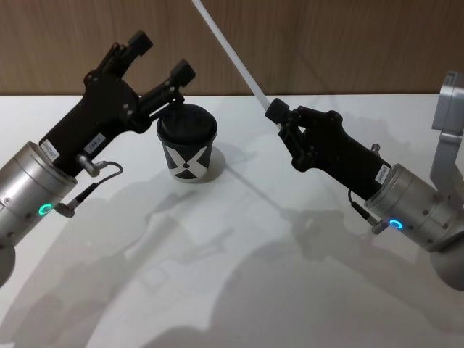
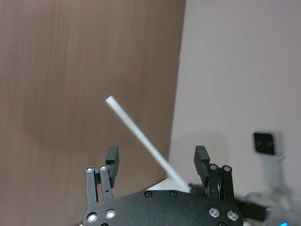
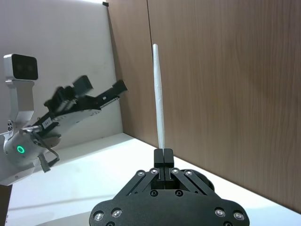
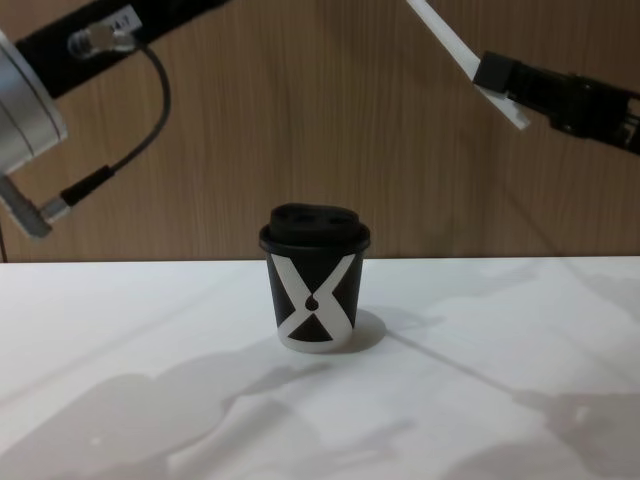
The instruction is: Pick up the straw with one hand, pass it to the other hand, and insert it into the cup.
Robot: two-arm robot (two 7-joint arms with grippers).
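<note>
My right gripper (image 1: 275, 110) holds the straw (image 1: 232, 47) near its lower end, raised well above the desk (image 1: 254, 275), so I judge the pick-up done. The pass to my left gripper (image 1: 161, 56), fingers wide apart near the cup (image 1: 187, 148), and the insertion are left. My right wrist view shows my fingers (image 3: 163, 155) clamped on the straw; the chest view shows the lid with no straw in it.

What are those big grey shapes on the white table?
Head view: soft shadows of the open left gripper and the right gripper holding the straw spread across the table; chest view: the cup throws a faint shadow to its right.
</note>
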